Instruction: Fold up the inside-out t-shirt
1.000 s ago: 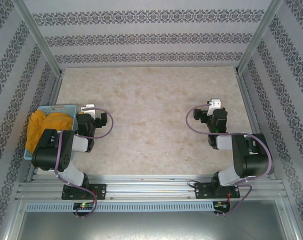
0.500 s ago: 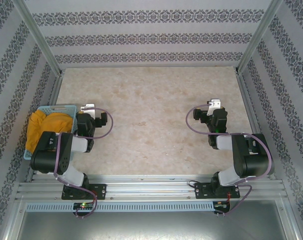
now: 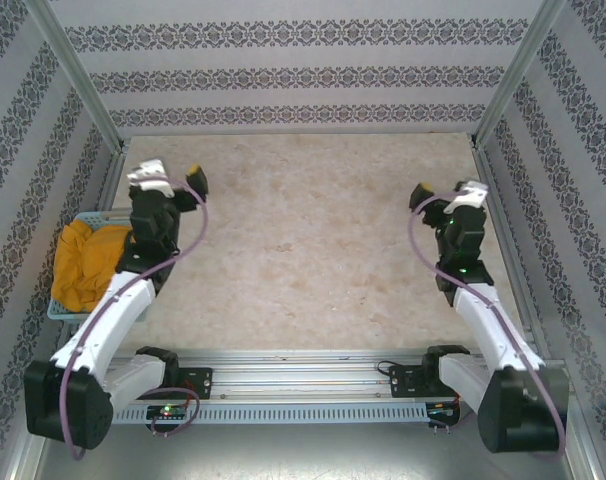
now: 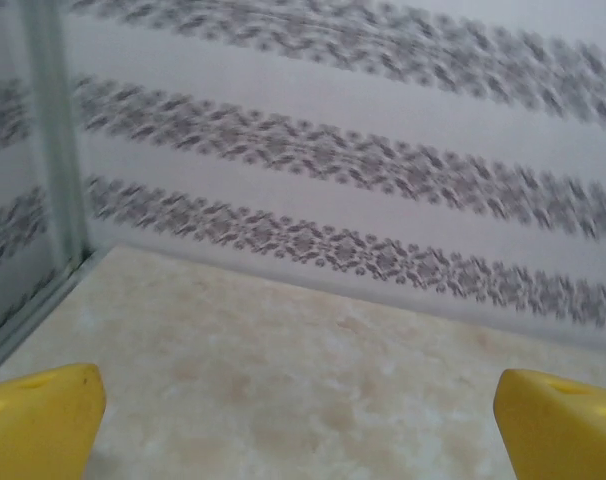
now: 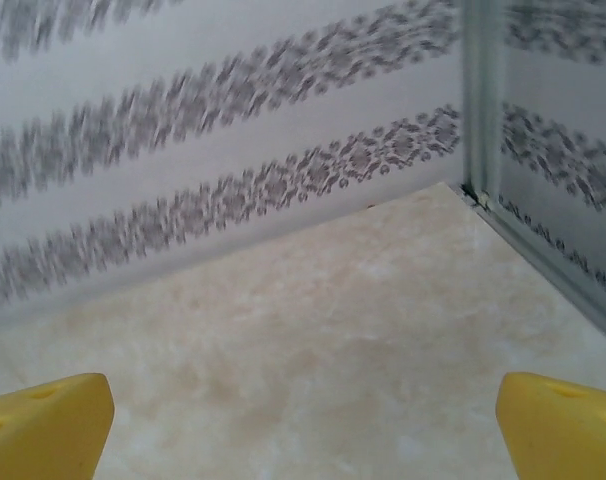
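The inside-out t-shirt [image 3: 86,262] lies crumpled, mustard orange, in a light blue basket [image 3: 95,216] at the table's left edge. My left gripper [image 3: 171,180] is raised just behind and to the right of the basket, pointing at the back wall. It is open, its yellow fingertips [image 4: 38,418] wide apart with bare table between them. My right gripper [image 3: 446,195] is held up over the right side of the table, far from the shirt. It is open too, with yellow fingertips [image 5: 45,424] at the frame's corners and nothing between them.
The beige marbled table [image 3: 303,240] is walled by patterned panels at the back and both sides, with metal posts [image 3: 75,70] in the corners. An aluminium rail [image 3: 303,375] carrying both arm bases runs along the near edge.
Both arms have unfolded from their tucked pose and stretched toward the back wall, lifting the grippers up and outward. The shirt has stayed in the basket.
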